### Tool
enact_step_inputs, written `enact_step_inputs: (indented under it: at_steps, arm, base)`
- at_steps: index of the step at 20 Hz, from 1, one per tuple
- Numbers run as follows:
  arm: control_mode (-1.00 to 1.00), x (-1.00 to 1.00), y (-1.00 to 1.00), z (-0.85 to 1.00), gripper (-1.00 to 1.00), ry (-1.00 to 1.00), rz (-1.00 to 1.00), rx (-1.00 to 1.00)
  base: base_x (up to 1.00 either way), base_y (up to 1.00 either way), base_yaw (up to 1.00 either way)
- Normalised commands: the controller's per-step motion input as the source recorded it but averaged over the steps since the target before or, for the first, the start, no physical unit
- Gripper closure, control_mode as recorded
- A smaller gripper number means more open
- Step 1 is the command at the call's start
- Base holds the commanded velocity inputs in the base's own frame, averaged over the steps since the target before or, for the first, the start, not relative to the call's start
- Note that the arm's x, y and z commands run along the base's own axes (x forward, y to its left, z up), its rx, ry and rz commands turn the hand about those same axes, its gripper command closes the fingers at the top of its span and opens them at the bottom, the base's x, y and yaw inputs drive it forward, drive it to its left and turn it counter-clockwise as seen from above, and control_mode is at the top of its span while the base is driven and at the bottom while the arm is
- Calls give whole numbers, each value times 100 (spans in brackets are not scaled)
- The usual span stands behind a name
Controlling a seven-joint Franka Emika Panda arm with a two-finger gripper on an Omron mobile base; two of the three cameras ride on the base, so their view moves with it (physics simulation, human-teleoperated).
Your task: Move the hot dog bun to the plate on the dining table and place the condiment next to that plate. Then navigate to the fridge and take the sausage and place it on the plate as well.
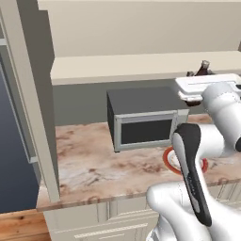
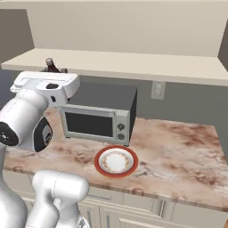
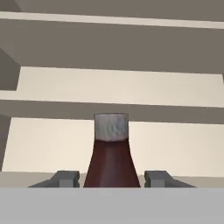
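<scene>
Condiment bottle (image 3: 111, 153), upright between fingertips (image 3: 65, 178) of hand (image 3: 112, 179), jaws part-open, apparently gripping it. Toaster oven (image 2: 99, 114) and red-rimmed plate (image 2: 116, 161) on worktop (image 2: 178, 151) below.

Condiment (image 3: 112, 157) upright between fingers (image 3: 66, 178), perhaps gripped.

No readable text, label, brand, number or sign appears on anything in these views.
</scene>
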Motion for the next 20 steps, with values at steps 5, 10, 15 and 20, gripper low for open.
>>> enact_step_inputs:
  at_steps: [5, 10, 15, 20]
  arm:
    - [-100, -56, 23, -1, 100, 0, 0, -2]
    - [100, 0, 0, 0, 100, 0, 0, 0]
    - [100, 0, 0, 0, 100, 0, 0, 0]
    - [100, 0, 0, 0, 100, 0, 0, 0]
  base:
    - [0, 0, 0]
    - [-13, 50, -1]
    - [-49, 7, -45]
    - [-43, 0, -65]
